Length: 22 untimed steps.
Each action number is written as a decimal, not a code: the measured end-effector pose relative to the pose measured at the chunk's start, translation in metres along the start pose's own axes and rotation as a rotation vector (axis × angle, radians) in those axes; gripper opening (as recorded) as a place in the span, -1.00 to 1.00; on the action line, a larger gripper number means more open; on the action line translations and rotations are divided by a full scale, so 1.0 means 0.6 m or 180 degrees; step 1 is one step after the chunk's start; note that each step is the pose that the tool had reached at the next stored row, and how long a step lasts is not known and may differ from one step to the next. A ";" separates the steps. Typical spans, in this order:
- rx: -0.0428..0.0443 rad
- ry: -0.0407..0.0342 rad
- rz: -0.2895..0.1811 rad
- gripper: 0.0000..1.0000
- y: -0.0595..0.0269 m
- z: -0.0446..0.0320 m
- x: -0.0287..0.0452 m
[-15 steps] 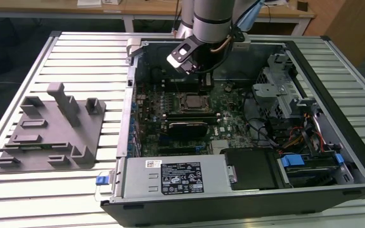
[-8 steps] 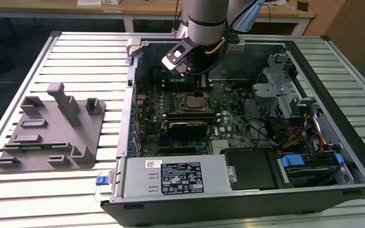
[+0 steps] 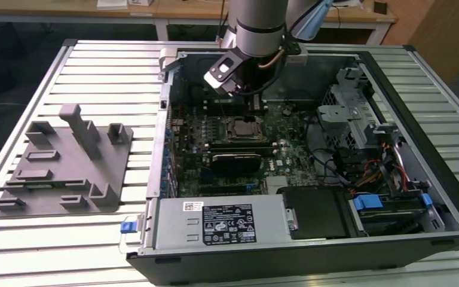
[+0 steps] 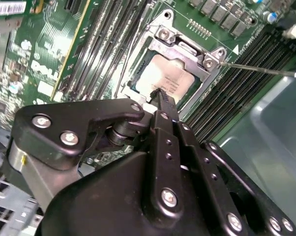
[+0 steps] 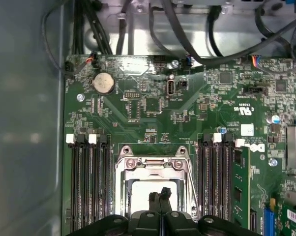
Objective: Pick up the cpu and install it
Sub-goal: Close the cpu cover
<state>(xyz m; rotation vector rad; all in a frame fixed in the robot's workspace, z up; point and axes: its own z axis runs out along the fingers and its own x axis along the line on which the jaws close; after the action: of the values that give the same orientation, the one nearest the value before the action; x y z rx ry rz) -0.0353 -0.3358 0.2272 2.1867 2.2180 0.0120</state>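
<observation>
The cpu (image 4: 162, 73) was a small piece of a broad scene on a slatted metal table (image 3: 94, 66), where an open computer case (image 3: 293, 260) lay on its side. A grey plastic tray (image 3: 46, 179) with upright posts sat well apart from the case, towards the exterior view's left. The robot arm (image 3: 257, 24) reached down into the case from its far side, above the green motherboard (image 3: 289, 146). A silver power supply box (image 3: 213, 221) filled the near corner of the case, beside a tangle of coloured cables (image 3: 373, 173) on the exterior view's right.

In the first wrist view, rows of black memory slots (image 5: 89, 182) flanked the square socket (image 5: 153, 164) with its metal frame, and a round coin cell (image 5: 103, 82) sat farther up the board.

The gripper (image 4: 160, 92) hung directly over that socket, its two black fingers (image 5: 154, 197) closed against each other with nothing between them. The chip lay flat inside the socket's frame, silvery top upward, with the frame's edges around it. The fingertips appeared to rest on the chip's top near one edge, though whether they actually touched could not be told.
</observation>
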 end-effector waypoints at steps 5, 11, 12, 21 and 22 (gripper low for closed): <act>-0.0004 0.0007 -0.0289 -0.79 0.000 0.000 0.000; -0.0009 0.0015 -0.0640 -0.79 0.000 0.001 0.000; -0.0010 0.0017 -0.0697 -0.79 0.000 0.001 0.000; -0.0017 0.0029 -0.1219 -0.79 0.000 0.001 0.000; -0.0018 0.0031 -0.1277 -0.79 0.000 0.001 0.000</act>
<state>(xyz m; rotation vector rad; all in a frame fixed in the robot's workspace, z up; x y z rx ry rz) -0.0353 -0.3358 0.2265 1.7017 2.6110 0.0199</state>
